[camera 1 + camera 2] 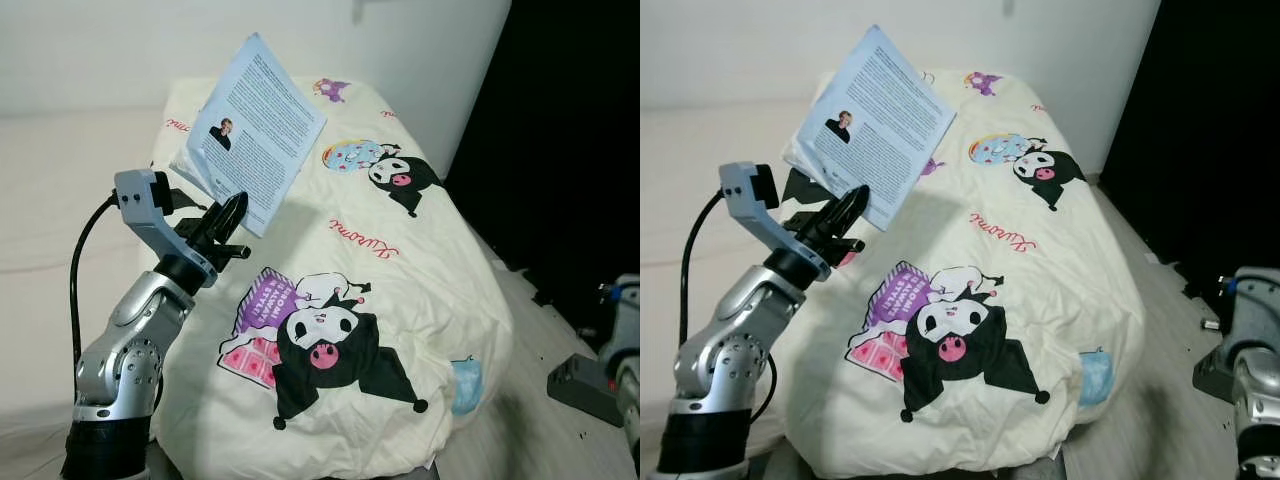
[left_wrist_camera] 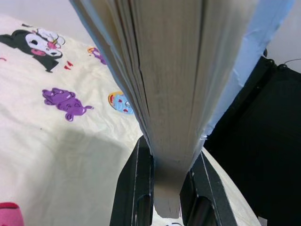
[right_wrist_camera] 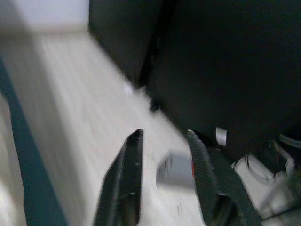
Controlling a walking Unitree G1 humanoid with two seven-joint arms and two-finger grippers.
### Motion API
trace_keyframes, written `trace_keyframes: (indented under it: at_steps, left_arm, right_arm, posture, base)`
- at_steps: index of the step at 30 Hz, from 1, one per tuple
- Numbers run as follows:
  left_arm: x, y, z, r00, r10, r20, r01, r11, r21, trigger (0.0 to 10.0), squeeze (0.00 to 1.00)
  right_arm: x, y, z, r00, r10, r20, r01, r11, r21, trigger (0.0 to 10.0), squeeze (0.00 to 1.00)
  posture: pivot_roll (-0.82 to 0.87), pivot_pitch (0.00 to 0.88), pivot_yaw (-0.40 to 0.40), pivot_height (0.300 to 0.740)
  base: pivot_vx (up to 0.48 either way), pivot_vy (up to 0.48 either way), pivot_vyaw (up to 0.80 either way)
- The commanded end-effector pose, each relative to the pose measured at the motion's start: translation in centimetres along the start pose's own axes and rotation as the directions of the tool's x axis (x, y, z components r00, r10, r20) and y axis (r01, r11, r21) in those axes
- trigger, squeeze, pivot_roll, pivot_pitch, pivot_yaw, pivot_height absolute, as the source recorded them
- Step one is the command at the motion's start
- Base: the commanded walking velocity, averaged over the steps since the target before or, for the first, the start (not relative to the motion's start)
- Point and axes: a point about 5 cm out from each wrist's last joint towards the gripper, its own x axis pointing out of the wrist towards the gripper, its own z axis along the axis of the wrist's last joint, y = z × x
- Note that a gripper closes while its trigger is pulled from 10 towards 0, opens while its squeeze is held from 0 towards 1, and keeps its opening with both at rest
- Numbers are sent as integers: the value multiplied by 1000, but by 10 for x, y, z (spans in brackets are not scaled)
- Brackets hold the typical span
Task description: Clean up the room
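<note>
Above the bed with its cartoon-print cover, the left claw is clamped on a light-blue book, held up tilted; its wrist view shows the page edges. The right claw hangs apart over pale floor

book | pale blue back cover, printed text | tilted, raised above bed
</note>
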Motion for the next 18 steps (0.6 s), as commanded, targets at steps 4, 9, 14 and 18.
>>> trace_keyframes:
  at_steps: [4,9,14,18]
  left_arm:
    - [4,10,4,996,77,38,-76,997,-25,10000,0]
    - [3,11,2,996,83,33,-82,996,-27,10000,0]
    - [-1,9,-5,994,103,25,-102,993,-53,10000,0]
    - [-3,3,-12,992,122,27,-120,990,-75,10000,0]
  right_arm:
    - [3,50,35,975,151,163,-169,981,98,10000,1000]
    - [2,69,42,959,212,189,-235,966,107,10000,1000]
    - [-3,107,51,921,324,218,-359,922,145,10000,1000]
    - [-12,142,57,873,425,239,-473,856,207,10000,1000]
  posture:
    - [-53,22,-56,342]
    - [-53,22,-56,342]
    - [-30,0,-81,342]
    - [-15,0,-96,357]
  base:
    - [0,0,0]
    - [0,0,0]
    - [0,0,0]
    - [0,0,0]
